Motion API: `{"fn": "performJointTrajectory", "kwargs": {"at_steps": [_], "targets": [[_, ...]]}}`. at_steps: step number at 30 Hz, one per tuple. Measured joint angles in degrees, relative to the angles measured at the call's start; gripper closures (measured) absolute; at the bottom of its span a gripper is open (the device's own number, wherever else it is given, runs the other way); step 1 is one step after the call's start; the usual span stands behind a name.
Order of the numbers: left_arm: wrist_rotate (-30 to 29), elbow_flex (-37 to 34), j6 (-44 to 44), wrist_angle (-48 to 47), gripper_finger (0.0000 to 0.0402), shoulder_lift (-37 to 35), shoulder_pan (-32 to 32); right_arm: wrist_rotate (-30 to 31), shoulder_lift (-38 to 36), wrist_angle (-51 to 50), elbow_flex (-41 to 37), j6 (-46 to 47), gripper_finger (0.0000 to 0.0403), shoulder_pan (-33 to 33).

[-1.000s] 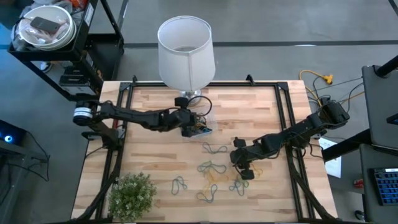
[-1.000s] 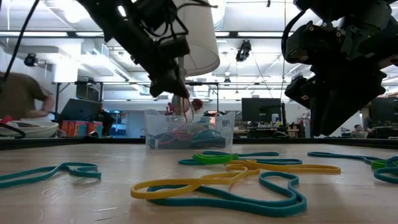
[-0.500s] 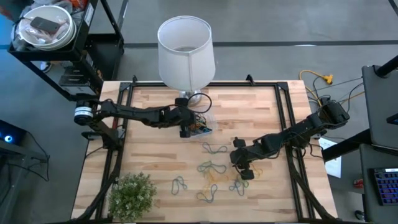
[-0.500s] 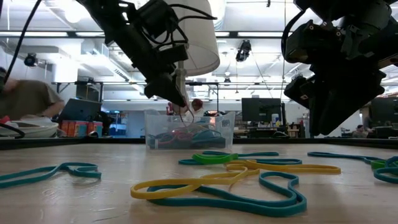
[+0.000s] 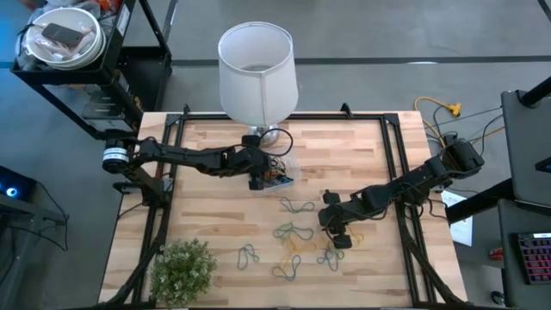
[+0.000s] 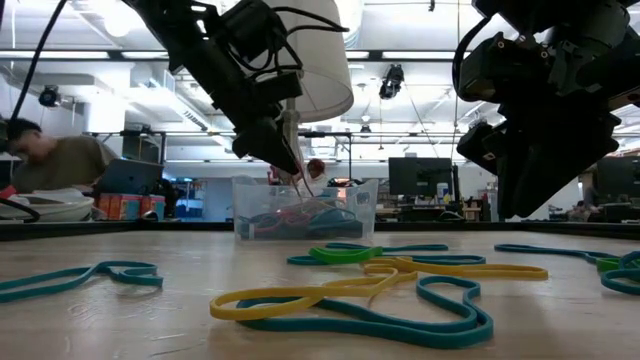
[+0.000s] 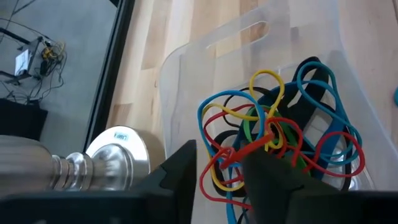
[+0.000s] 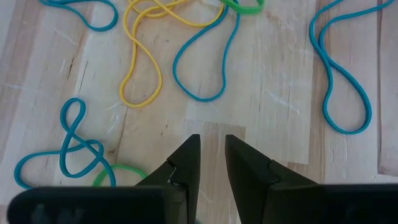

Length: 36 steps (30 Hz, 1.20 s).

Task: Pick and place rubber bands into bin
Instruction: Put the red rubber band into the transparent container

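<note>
Looking across my counter point(image 6: 120, 320) from the near edge, I see loose rubber bands point(image 6: 350, 295) in teal, yellow and green lying on the wood. My right end effector point(image 5: 337, 234) hangs just above them, fingers point(image 8: 186, 163) a narrow gap apart with nothing between. Farther back, my left end effector point(image 5: 256, 181) is over the bin point(image 6: 305, 208), fingers point(image 7: 177, 174) parted, a red band draped by them above the tangled pile inside. Lamp shade point(image 5: 256, 71) stands behind that.

High view: straight down over the whole table point(image 5: 215, 138). Low view: level at tabletop height, facing the bin point(image 6: 305, 208) at 12 o'clock. Wrist views sit close; the left one shares that bin.
</note>
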Motion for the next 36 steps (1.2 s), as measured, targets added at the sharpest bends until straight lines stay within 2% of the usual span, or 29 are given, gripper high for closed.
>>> {"fn": "performJointTrajectory", "kwargs": {"at_steps": [6,11,21,25,31,32,35,36], "targets": [[-0.11,0.00,-4.44,-0.62,0.0277,-0.05,0.02,0.00,0.00,0.00,0.00,-0.01,0.0335,0.00],[1.99,0.73,-7.26,-6.58,0.0276,-0.05,0.02,0.00,0.00,0.01,0.00,-0.01,0.0335,0.00],[3.22,0.96,-8.55,-8.94,0.0276,-0.18,0.02,0.00,0.00,0.29,-0.02,0.00,0.0335,0.00],[4.12,0.96,-6.75,-7.51,0.0276,-0.18,-0.15,0.00,0.00,0.34,-0.02,-0.51,0.0335,-0.01],[8.74,0.98,-1.68,-2.52,0.0276,-0.18,-0.59,0.00,0.00,0.53,-0.02,-0.92,0.0335,0.00],[7.37,0.98,-1.19,-1.47,0.0276,-0.18,-0.60,0.00,0.00,0.59,-0.02,-0.95,0.0335,-0.02],[-6.94,0.97,-6.50,0.09,0.0276,-0.18,-0.56,0.00,0.00,1.10,-0.05,-1.01,0.0335,0.00],[-8.23,0.98,-7.24,-0.03,0.0276,-0.23,-0.43,0.00,0.00,1.34,-0.08,-1.01,0.0335,0.00]]}}
